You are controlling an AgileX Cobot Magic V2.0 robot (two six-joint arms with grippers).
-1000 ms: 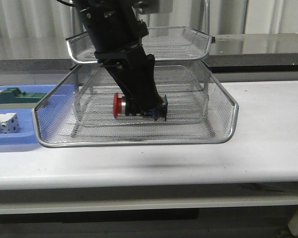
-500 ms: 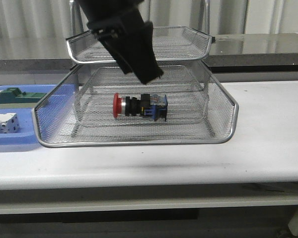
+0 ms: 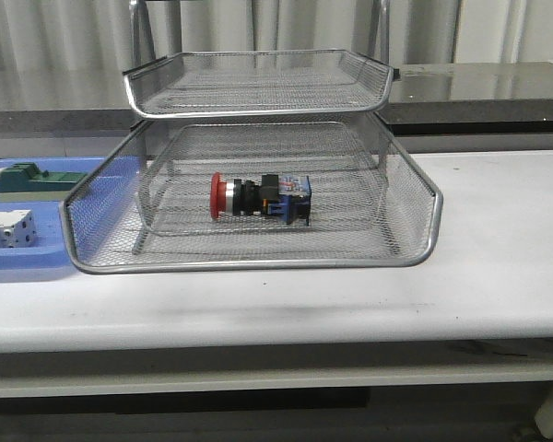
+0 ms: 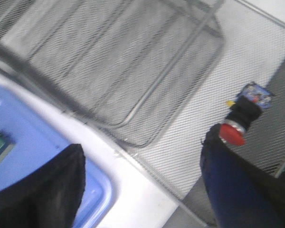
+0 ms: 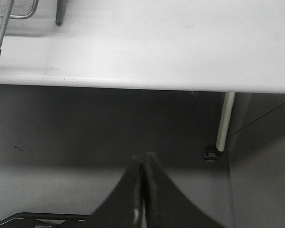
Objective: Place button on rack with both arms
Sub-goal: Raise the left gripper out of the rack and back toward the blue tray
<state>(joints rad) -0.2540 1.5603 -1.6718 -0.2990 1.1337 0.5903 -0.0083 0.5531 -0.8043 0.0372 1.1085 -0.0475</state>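
The button [image 3: 258, 198], red head, silver collar, black and blue body, lies on its side in the lower tier of the silver wire-mesh rack [image 3: 407, 247], red head pointing left. It also shows in the left wrist view [image 4: 242, 114]. No arm shows in the front view. My left gripper [image 4: 142, 190] is open and empty, high above the rack's edge and the blue tray, its dark fingers [image 4: 237, 190] wide apart. My right gripper [image 5: 144, 164] is shut and empty, off the table's front edge over the floor.
A blue plastic tray [image 3: 37, 262] stands left of the rack with a green block [image 3: 28, 180] and white blocks [image 3: 5, 227]; it shows in the left wrist view too [image 4: 19, 142]. A table leg [image 5: 224, 118] shows in the right wrist view.
The left arm let go of the button, rose up and left the front view. The button stays lying in the rack's lower tier.
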